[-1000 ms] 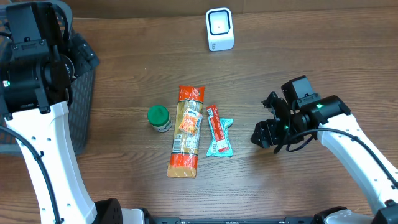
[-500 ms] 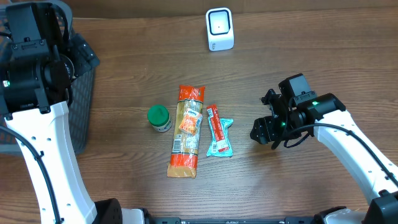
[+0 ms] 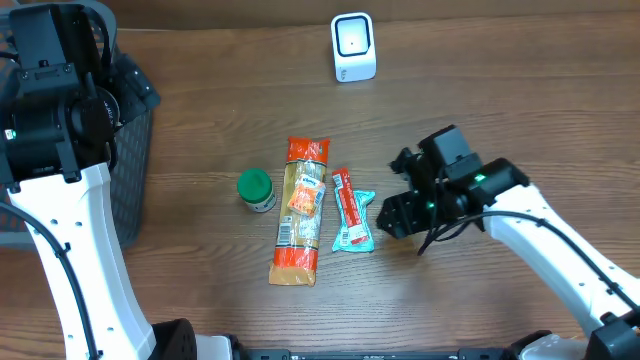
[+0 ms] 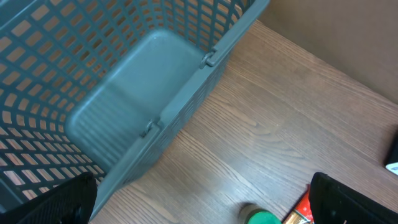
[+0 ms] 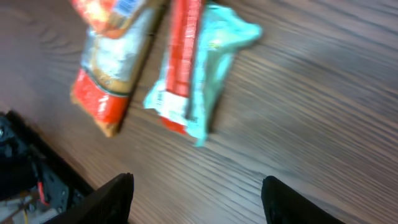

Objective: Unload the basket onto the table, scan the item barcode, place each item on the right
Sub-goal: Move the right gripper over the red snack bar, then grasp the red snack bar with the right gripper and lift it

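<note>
The right hand (image 3: 392,217) has moved in beside the teal, red-striped packet (image 3: 352,212), fingers spread apart, holding nothing.

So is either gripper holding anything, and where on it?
Nothing is held. The left gripper and right gripper are open and empty; the right hovers by the teal packet.

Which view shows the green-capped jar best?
Overhead: the green-capped jar appears whole, left of the orange packet. Left wrist catches only its cap at the bottom edge; right wrist misses it.
</note>
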`<state>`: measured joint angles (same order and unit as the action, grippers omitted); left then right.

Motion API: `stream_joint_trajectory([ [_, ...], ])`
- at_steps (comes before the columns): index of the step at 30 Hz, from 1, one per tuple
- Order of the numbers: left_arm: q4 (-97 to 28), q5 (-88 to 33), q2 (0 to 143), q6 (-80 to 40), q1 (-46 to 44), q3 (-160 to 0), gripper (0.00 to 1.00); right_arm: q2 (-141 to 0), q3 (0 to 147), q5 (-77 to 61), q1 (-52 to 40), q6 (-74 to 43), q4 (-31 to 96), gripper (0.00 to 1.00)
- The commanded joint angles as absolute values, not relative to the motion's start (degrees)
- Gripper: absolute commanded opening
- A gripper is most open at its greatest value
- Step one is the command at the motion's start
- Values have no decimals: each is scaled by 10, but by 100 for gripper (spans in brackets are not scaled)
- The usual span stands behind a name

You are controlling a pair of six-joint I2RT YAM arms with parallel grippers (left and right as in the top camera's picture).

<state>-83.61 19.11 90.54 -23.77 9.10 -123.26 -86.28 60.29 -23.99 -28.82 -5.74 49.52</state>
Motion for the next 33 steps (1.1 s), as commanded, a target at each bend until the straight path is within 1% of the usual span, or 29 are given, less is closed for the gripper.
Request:
stream_joint_trajectory([
  [1, -837, 199, 910, -233, 94, -1239, 100, -884, 599, -207, -325, -113, 475, 68],
  [4, -837, 199, 910, -233, 93, -1239, 100, -904, 599, -164, -353, -140, 453, 68],
  [7, -837, 199, 910, -233, 93, -1239, 100, -917, 599, -158, -370, -150, 434, 68],
  [10, -837, 199, 910, -233, 94, -1239, 100, -933, 599, -159, -377, -168, 416, 64],
  [12, -837, 199, 910, -233, 94, -1239, 100, -943, 599, -155, -379, -188, 408, 56],
  [13, -837, 199, 910, -233, 93, -1239, 100, -947, 599, -154, -379, -206, 405, 54],
  [17, -838, 199, 910, -233, 93, -1239, 100, -955, 599, -154, -382, -253, 387, 50],
  [21, -838, 199, 910, -233, 93, -1239, 100, -959, 599, -147, -392, -257, 378, 46],
  [23, -838, 199, 910, -233, 93, -1239, 100, -963, 599, -131, -394, -283, 382, 44],
  [25, -837, 199, 910, -233, 93, -1239, 100, -971, 599, -127, -394, -303, 382, 43],
  [33, -838, 199, 910, -233, 93, -1239, 100, -992, 599, -142, -394, -307, 377, 43],
])
